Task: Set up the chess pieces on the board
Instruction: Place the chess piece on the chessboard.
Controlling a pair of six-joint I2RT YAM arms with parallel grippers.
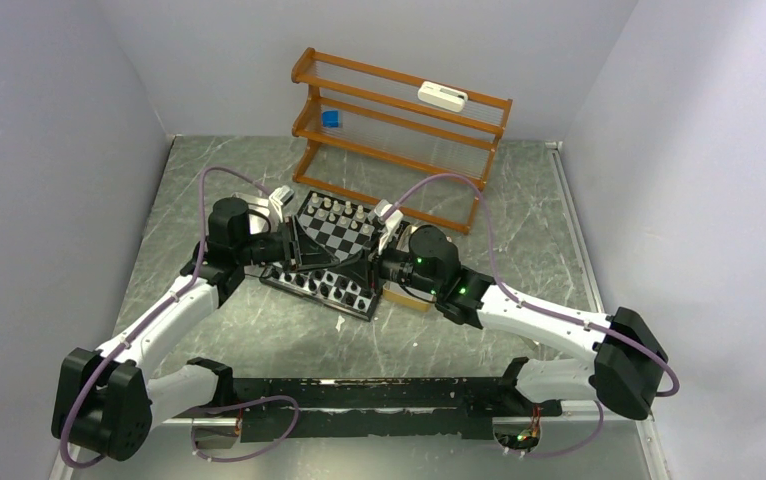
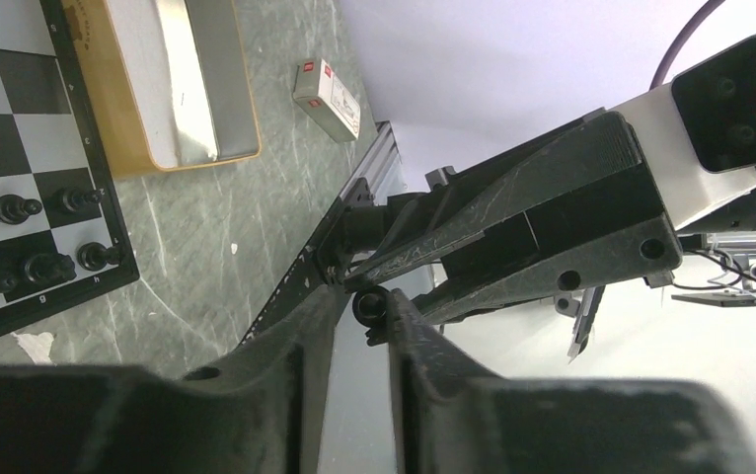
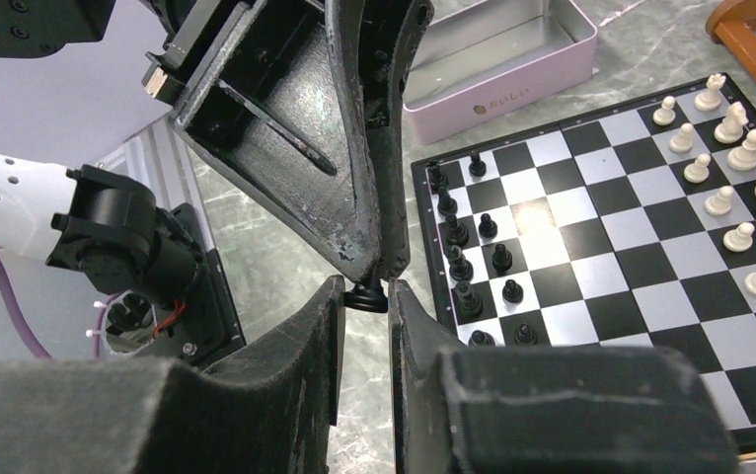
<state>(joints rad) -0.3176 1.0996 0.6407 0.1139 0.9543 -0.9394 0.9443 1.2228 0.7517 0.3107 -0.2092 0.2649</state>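
Note:
The board (image 1: 334, 232) lies mid-table, with white chess pieces (image 3: 739, 148) along its far rows and black chess pieces (image 3: 458, 267) along its near rows. My two grippers meet tip to tip above the board's near edge. My left gripper (image 2: 362, 301) is closing on the top of one black piece (image 3: 365, 296). That piece's round base sits between the fingers of my right gripper (image 3: 365, 298), touching both. The piece also shows end-on in the left wrist view (image 2: 372, 306). In the top view the grippers hide it.
An orange wooden rack (image 1: 399, 120) stands behind the board. A shiny metal tin (image 3: 492, 69) lies beside the board. A small white and red box (image 2: 328, 99) lies on the table near the rail. Black rails run along the near edge.

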